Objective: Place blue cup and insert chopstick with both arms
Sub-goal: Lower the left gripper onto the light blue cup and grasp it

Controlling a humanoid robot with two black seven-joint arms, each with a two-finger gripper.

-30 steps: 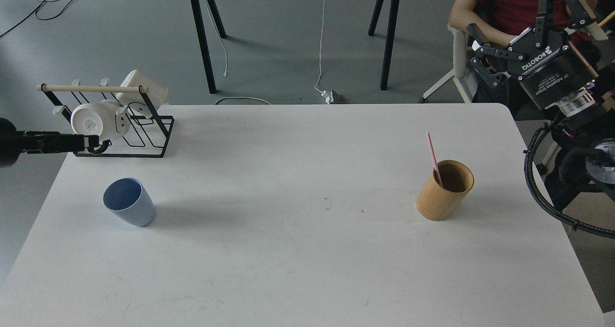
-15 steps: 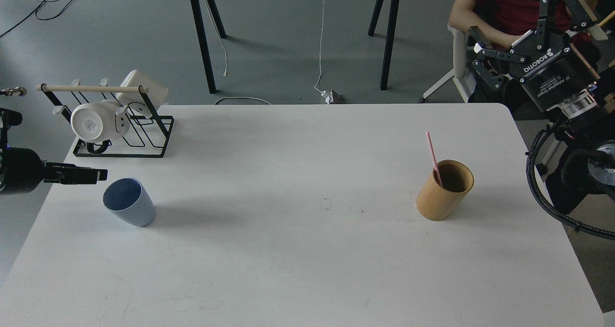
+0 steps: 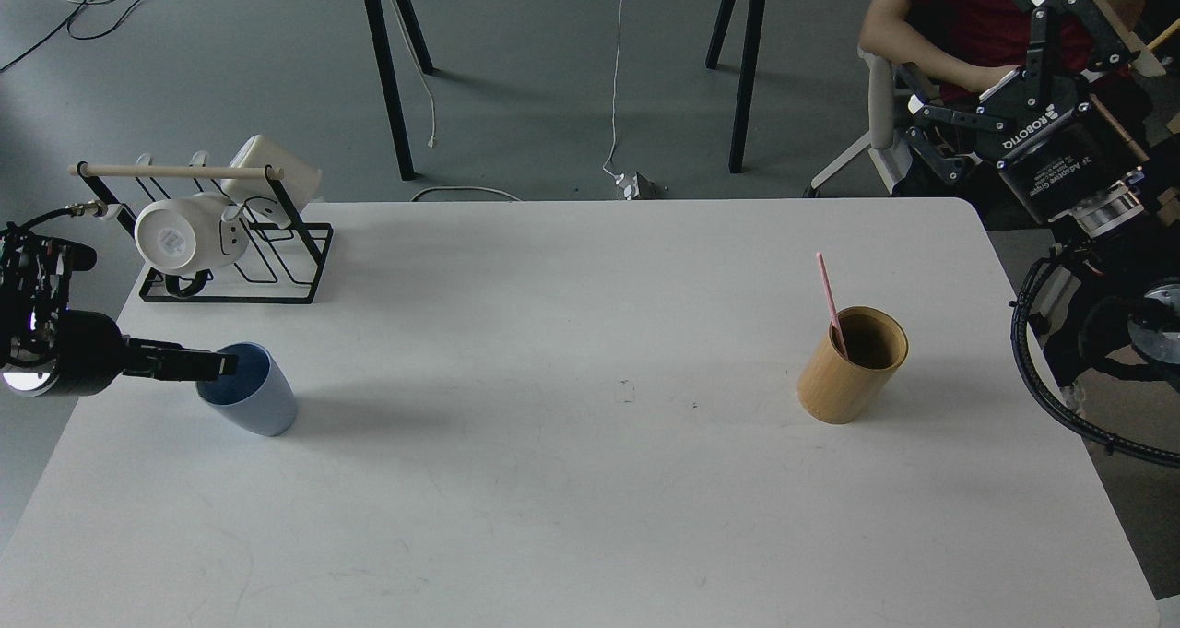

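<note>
The blue cup [image 3: 256,405] stands upright on the left part of the white table [image 3: 590,480]. My left gripper [image 3: 224,363] comes in from the left, and its tip sits over the cup's near rim. It is seen edge-on, so its fingers cannot be told apart. The pink chopstick [image 3: 829,298] leans inside a tan wooden cylinder [image 3: 850,370] on the right part of the table. My right gripper [image 3: 975,42] is open and empty, raised beyond the table's far right corner, well above and right of the cylinder.
A black wire rack [image 3: 277,241] with a wooden dowel and white mugs [image 3: 180,233] stands at the table's far left. A person in a red shirt [image 3: 949,10] sits behind my right gripper. Black table legs [image 3: 387,75] stand on the floor beyond.
My left gripper has moved mostly down, with only a slight sideways shift, ending at the blue cup's rim. My right gripper has shifted slightly. The cup and the chopstick have not moved.
</note>
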